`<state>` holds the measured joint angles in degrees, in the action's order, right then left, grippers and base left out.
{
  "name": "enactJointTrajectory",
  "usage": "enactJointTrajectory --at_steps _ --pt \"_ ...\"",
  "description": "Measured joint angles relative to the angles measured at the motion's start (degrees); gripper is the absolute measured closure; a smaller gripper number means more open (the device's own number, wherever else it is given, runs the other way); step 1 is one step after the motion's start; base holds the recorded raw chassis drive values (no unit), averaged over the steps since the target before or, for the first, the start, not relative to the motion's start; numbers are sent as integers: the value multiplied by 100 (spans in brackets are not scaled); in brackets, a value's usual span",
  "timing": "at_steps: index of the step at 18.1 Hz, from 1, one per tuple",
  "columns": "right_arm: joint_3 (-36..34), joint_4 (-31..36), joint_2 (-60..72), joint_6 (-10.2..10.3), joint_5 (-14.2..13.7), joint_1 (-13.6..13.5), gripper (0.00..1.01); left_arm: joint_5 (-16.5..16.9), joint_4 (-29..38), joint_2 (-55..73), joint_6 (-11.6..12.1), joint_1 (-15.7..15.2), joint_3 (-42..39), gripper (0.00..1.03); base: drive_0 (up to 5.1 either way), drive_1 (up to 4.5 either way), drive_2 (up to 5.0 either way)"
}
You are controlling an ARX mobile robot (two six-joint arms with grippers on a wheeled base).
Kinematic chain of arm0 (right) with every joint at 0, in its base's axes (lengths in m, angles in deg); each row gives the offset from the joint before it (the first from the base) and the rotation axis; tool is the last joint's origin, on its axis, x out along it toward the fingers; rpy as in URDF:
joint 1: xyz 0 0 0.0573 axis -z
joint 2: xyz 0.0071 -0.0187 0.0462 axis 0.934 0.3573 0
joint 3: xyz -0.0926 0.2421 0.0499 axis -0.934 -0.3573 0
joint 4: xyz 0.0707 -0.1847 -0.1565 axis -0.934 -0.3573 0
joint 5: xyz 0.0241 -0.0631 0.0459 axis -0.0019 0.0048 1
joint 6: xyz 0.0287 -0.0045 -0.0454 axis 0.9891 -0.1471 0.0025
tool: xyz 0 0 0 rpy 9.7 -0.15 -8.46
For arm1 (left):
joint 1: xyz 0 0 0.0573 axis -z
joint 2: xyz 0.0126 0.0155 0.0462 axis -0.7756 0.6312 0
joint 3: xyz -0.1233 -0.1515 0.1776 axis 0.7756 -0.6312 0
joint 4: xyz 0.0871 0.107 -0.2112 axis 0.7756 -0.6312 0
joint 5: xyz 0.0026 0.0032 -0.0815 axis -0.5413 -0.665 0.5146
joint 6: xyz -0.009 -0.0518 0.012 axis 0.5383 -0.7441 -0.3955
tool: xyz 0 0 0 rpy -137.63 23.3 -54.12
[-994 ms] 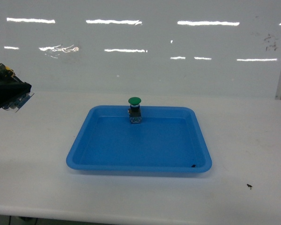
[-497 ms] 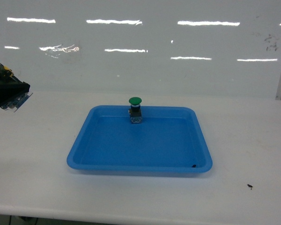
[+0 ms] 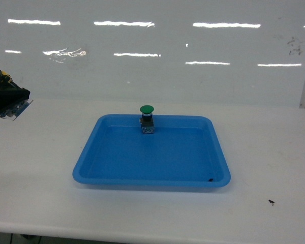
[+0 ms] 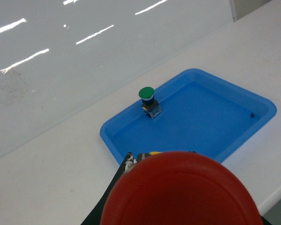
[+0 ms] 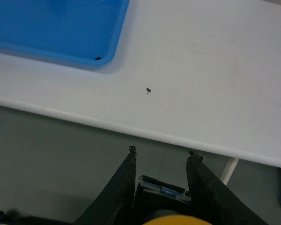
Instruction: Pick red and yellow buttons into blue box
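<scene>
Since deep blue crate isn't in any view, drop could easily miss, so need to find it first. Left gripper clenched on glossy red dome-capped plastic button, held above table left of shallow smooth blue plastic tray. Right gripper beyond table edge, seems to grip yellow-capped button, only sliver showing. Green mushroom-cap button stays in tray, easy decoy.

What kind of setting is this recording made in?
Probably a lab or test bench rather than a home: a plain white table against a glossy white wall panel reflecting strip lights, holding only a shallow blue tray with a green-capped push button.
</scene>
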<state>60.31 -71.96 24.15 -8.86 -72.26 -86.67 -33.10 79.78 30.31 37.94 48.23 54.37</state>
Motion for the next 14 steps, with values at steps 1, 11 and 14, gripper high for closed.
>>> enactJointTrajectory --at_steps 1,11,14 --pt "0 0 -2 0 0 0 72 0 0 0 0 0 0 78 0 0 0" --pt "0 0 -2 2 0 0 72 2 0 0 0 2 0 78 0 0 0" --pt "0 0 -2 4 0 -2 72 2 0 0 0 2 0 78 0 0 0"
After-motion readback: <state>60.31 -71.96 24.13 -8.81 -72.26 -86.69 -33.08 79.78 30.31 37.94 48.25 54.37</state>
